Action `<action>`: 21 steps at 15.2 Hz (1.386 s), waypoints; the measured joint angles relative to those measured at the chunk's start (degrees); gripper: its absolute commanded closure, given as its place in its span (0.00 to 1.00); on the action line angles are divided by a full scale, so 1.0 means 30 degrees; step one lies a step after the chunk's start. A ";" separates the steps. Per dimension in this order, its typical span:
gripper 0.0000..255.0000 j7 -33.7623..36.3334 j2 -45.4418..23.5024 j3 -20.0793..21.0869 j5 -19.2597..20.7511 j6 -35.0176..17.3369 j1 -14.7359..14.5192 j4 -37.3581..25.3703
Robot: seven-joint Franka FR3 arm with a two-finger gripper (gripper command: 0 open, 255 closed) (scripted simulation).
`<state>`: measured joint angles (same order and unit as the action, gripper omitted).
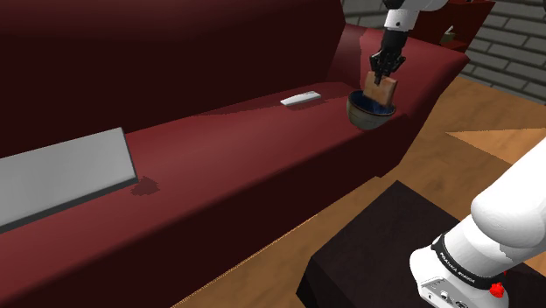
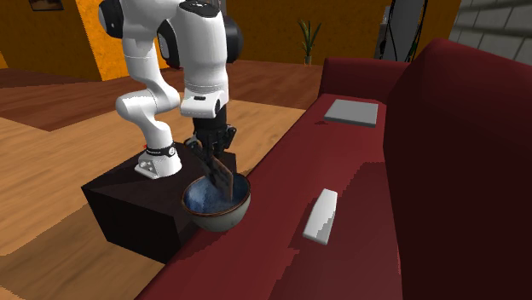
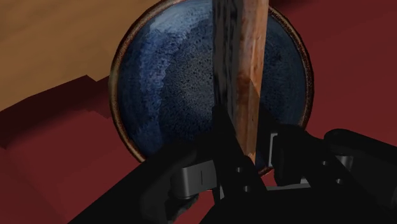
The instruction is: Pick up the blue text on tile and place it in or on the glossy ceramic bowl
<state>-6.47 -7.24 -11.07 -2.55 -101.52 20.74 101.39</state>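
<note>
Tile [image 3: 245,57] in gripper [image 3: 248,145] (just over blue bowl [image 3: 159,83])

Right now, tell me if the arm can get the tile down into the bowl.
Probably yes: the fingers clasp the tile directly over the bowl's open blue inside, and nothing lies between them.

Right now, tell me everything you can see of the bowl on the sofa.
The bowl is round and glossy: speckled deep blue inside, dark grey-brown outside, with a thin brown rim. It sits upright on the dark red sofa seat, close to the front edge. The black gripper holds a brownish tile on edge over its hollow, lower end at about rim level. Whether the tile touches the glaze cannot be seen.
</note>
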 measured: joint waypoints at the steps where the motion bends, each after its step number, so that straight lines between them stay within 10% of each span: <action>1: 1.00 -0.0011 -0.0054 0.0002 -0.0014 -0.0218 0.0000 0.0161; 8: 1.00 -0.0028 -0.0079 0.0004 -0.0023 -0.0624 -0.0001 0.0538; 9: 0.00 -0.0028 -0.0078 0.0005 -0.0023 -0.0625 -0.0001 0.0539; 21: 0.00 -0.0011 -0.0177 -0.0030 -0.0019 0.1712 0.0053 -0.1919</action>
<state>-6.50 -7.77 -11.16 -2.61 -96.38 20.90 95.63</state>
